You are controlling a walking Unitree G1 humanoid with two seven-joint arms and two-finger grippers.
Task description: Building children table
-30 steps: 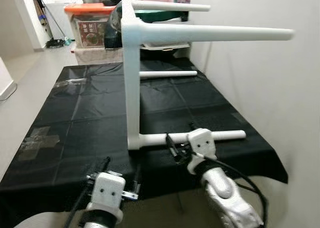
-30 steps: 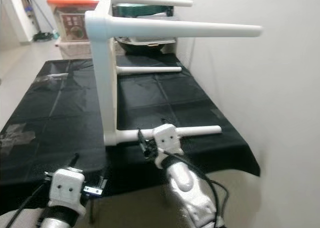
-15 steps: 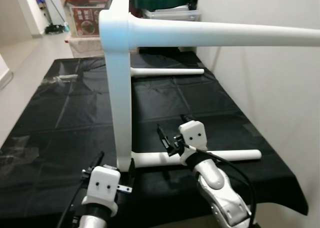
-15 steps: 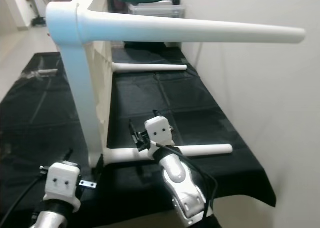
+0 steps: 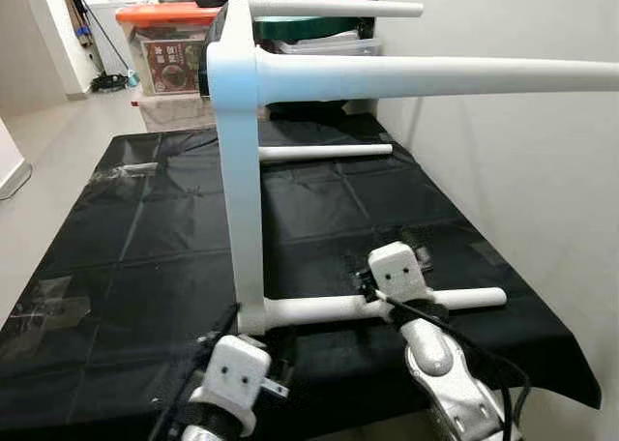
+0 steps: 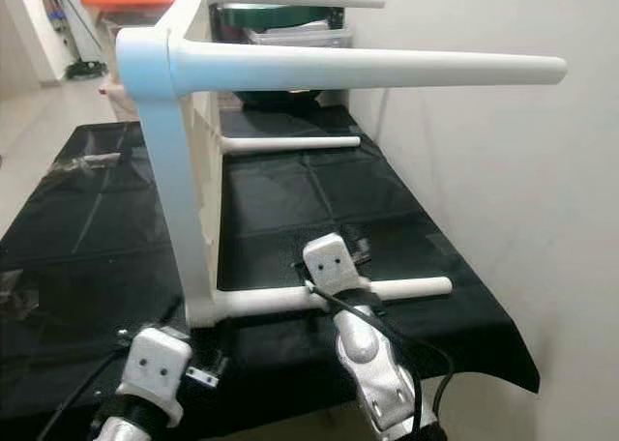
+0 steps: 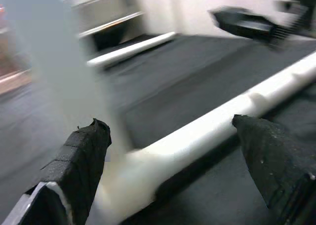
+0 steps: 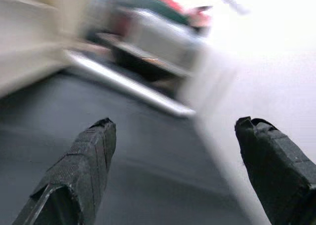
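1. Left hand [image 5: 232,333]: at 7 o'clock in the left eye view, just beside the low corner of the table; fingers [image 7: 79,158] spread wide either side of the corner joint, holding nothing.
2. Table [image 5: 240,170]: white, tipped on its side on the black sheet [image 5: 135,257], top panel upright and facing 9 o'clock, four legs pointing toward 3 o'clock. All four legs appear fitted, so the build looks late, at the stage of seating or checking.
3. Low near leg [image 5: 319,309]: lies along the sheet from the corner toward 3 o'clock. It is the part in hand; the next move probably calls for bracing the corner with the left hand while the right hand closes on the leg to press or twist it home.
4. Right hand [image 5: 392,252]: at 5 o'clock, over the middle of that leg; fingers [image 8: 84,170] set wide, gripping nothing.
5. High near leg [image 5: 435,75]: overhangs both arms at 1 o'clock and may obstruct any lift.
6. Wall [image 5: 522,170]: close by at 3 o'clock, near the leg tips, limiting room to turn the table.
7. Bins [image 5: 164,49]: stacked at 12 o'clock beyond the sheet.
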